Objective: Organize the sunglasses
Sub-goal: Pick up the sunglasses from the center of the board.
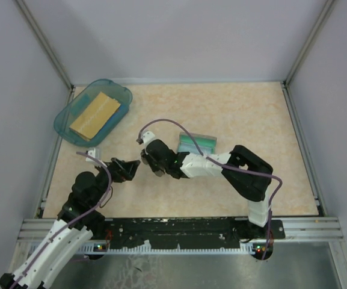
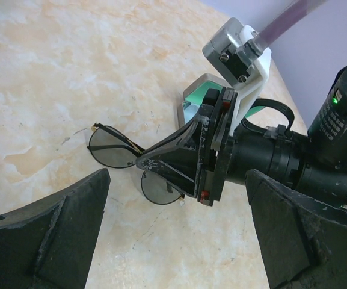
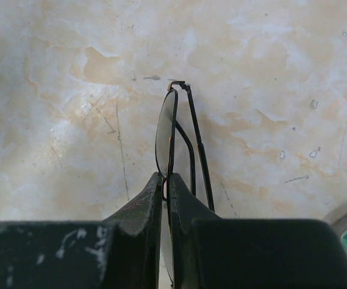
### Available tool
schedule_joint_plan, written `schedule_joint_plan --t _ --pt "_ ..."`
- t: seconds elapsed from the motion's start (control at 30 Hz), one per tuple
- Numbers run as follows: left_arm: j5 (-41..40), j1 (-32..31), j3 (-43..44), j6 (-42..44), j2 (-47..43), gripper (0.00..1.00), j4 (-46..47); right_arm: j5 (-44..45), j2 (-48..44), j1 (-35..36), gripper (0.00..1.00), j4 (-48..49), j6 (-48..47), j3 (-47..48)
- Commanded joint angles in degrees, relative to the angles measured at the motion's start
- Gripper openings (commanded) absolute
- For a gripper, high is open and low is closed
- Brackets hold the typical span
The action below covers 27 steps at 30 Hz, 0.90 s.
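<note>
1. My right pincer (image 3: pixel 166 180) is pressed together on the sunglasses (image 3: pixel 168 129), pinching the bridge.
2. The sunglasses are left of the desk's (image 1: pixel 239 114) middle, toward its near edge; I cannot tell whether they touch it.
3. My left pincer (image 1: pixel 132 168) is spread wide, just beside them.
4. The case (image 1: pixel 197 144) lies near, behind my right wrist; a blue tray (image 1: pixel 65 117) sits in the far left corner.

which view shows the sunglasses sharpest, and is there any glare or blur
right wrist: sunglasses sharp, edge-on in the shut right gripper, pale sheen on the table; left wrist: lenses in focus, left gripper's fingers loom dark at the bottom corners; top external: even light, sunglasses too small to make out
</note>
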Motion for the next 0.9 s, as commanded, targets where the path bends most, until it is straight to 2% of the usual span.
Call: schedule_joint_plan --t 0.0,0.4,0.7,0.87 --pt "-1.0 -0.2 2.2 0.7 -2.4 1.0 -3.0 7.0 -2.6 1.8 0.0 -2.0 -3.1 0.8" --pt "-1.4 -0.2 2.6 0.5 -6.0 1.0 -6.2 12.5 -9.4 2.6 0.0 6.2 -9.9 -7.2" --pt "-0.6 -0.2 2.0 0.2 -5.8 1.0 -5.4 14.7 -15.9 2.5 0.0 6.0 -16.2 -9.7" --pt "0.5 -0.3 1.6 0.2 -5.3 1.0 -4.3 10.3 -21.0 -0.2 0.0 6.2 -19.9 -12.8"
